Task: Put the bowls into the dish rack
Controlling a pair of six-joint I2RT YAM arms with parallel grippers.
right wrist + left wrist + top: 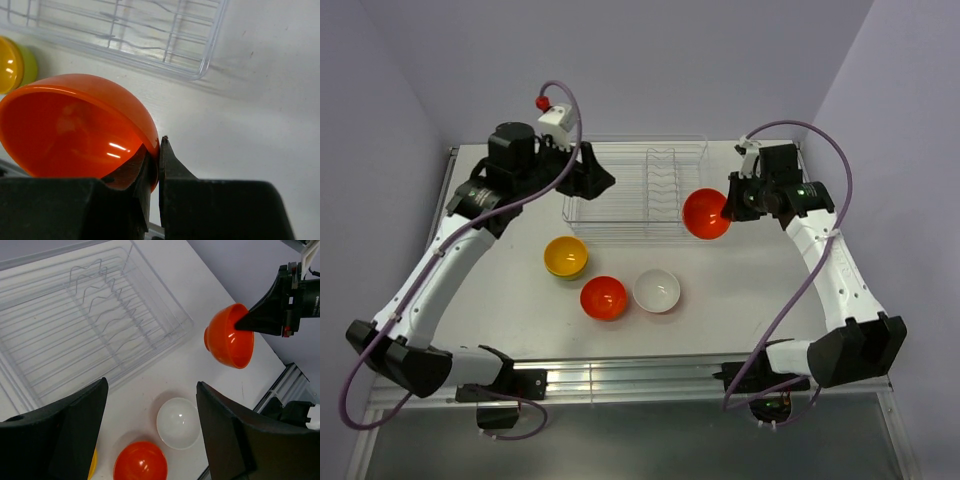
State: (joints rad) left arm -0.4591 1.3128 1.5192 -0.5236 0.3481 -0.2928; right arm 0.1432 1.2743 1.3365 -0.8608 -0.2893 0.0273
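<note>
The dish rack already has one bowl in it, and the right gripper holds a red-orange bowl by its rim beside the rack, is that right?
Not quite. The dish rack holds no bowl yet; the top external view shows only bare ribs inside. The rest stands: the right gripper holds the red-orange bowl by its rim beside the rack.

Five small glossy bowls (604,297), one clear plastic dish rack (618,196)

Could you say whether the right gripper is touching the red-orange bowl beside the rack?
Touching: the right wrist view shows the right gripper pinching the red-orange bowl by its rim.
</note>
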